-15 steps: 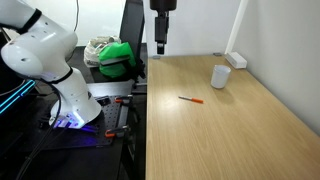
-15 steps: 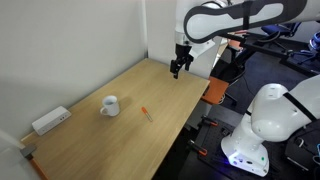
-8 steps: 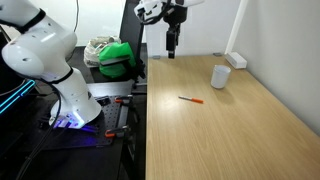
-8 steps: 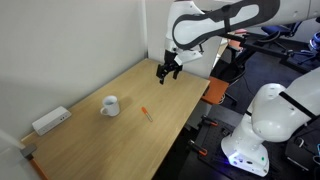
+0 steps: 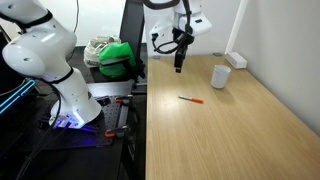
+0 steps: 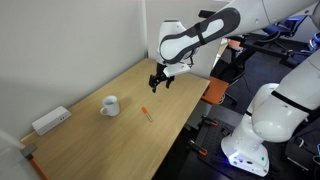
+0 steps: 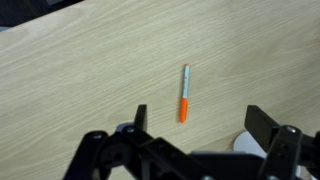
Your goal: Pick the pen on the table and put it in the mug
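In an exterior view we begin at the left with a flat white rectangular block [image 6: 50, 121] lying near one end of the table [image 6: 100, 146], a broad pale tan slab with a fine, matte wood grain. Next comes the mug [image 6: 109, 105], a small, smooth white-grey cylinder standing upright. To its right, apart from it, lies the pen [image 6: 147, 113], a thin straight stick flat on the wood. Further right the gripper [image 6: 158, 85] hangs in the air above the table's far part, dark and angular at the tip of the glossy white, rounded arm [image 6: 200, 35].

In the wrist view the left finger [image 7: 140, 118] and the right finger [image 7: 258, 120] are black, blocky and spread wide. Between them we see only wood and, lying on it, the pen's orange end, so the gripper [image 7: 196, 112] grips nothing. The pen [image 7: 184, 95] lies below the fingers, orange at its nearer end and pale grey at its farther end.

As for edges, in an exterior view the pen [image 5: 190, 100] rests well inside the table [image 5: 230, 135], away from every straight edge, with bare wood on all sides. The mug [image 5: 220, 76] stands closer to the wall-side edge, with room all around it. The gripper [image 5: 180, 66] hangs clear of both.
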You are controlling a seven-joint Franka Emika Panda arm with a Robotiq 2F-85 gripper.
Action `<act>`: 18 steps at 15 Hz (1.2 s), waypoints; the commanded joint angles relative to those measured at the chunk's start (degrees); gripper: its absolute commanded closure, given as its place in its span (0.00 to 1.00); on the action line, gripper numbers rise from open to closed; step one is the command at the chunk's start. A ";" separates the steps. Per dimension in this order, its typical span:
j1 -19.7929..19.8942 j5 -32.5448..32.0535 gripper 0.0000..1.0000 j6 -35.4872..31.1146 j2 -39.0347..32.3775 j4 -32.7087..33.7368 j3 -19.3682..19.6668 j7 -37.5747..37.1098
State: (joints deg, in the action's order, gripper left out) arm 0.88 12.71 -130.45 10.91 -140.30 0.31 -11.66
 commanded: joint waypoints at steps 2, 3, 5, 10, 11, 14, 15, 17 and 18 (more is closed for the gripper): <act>-0.02 -0.03 0.00 -0.03 -1.47 0.63 0.01 -0.01; -0.02 -0.03 0.00 -0.03 -1.66 0.84 0.01 -0.01; -0.02 -0.02 0.00 -0.03 -1.67 1.12 0.00 -0.02; -0.13 -0.18 0.00 -2.53 -4.59 2.46 -0.54 -2.54; -0.21 -0.16 0.00 -3.59 -5.37 2.72 -0.65 -2.97; -0.64 -0.71 0.00 -7.06 -8.50 3.56 -1.14 -4.12; -0.76 -0.87 0.00 -8.39 -9.71 3.85 -1.32 -4.59; -1.18 -0.68 0.00 -10.06 -12.38 4.70 -1.60 -4.43; -1.45 -0.69 0.00 -10.82 -13.90 5.28 -1.67 -4.63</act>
State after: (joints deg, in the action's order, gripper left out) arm 0.17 12.53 -139.07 1.46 -137.64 -0.88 -13.98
